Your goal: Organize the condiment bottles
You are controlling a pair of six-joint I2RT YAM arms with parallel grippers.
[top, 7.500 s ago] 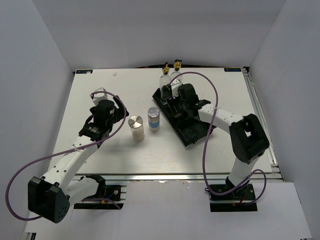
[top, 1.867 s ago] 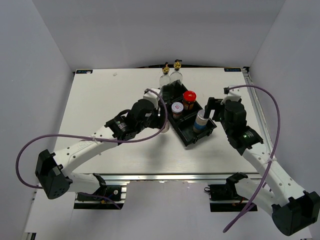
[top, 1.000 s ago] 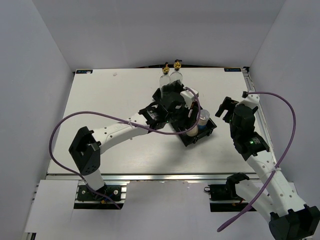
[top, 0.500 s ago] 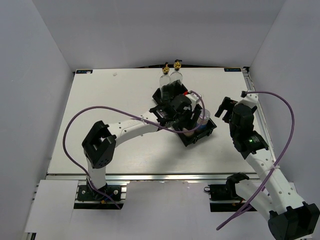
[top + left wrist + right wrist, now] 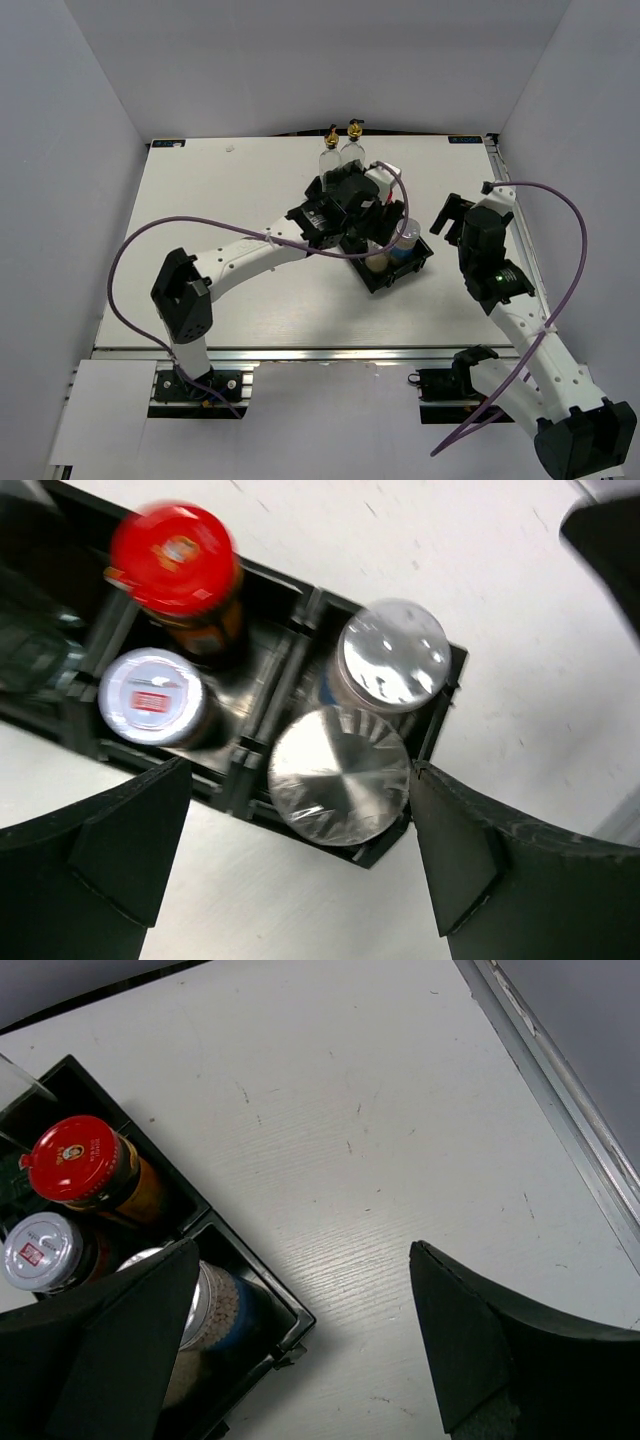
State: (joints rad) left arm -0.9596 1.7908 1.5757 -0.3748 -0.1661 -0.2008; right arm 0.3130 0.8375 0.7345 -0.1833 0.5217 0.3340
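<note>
Count: six condiment bottles, all upright in one black tray (image 5: 437, 720) on a white, faintly scuffed table (image 5: 400, 1110). The tray is hard plastic, a long rectangle split into three compartments in a row.

- Two glass bottles (image 5: 340, 155): clear, narrow-necked, each with a gold pour spout. They stand side by side at the tray's far end (the wrist views catch only a sliver of glass, so I cannot tell how they sit against the walls).
- One red-lidded jar (image 5: 172, 545): dark body, glossy round lid, in the middle compartment.
- One white-capped jar (image 5: 152, 695): round silver-rimmed cap with a small red mark, just beside the red one in the same compartment.
- Two silver-capped shakers share the near compartment, their caps almost touching. The mirror-capped shaker (image 5: 392, 655) has a smooth, reflective top and a blue label on its body. The brushed-cap shaker (image 5: 338, 773) shows a radial sheen.

The left gripper (image 5: 298, 780) hangs above the brushed-cap shaker with its fingers spread wide, one to either side, pinching nothing.

The right gripper (image 5: 305, 1250) is also spread wide and empty, over bare table just beside the tray's near corner.
</note>
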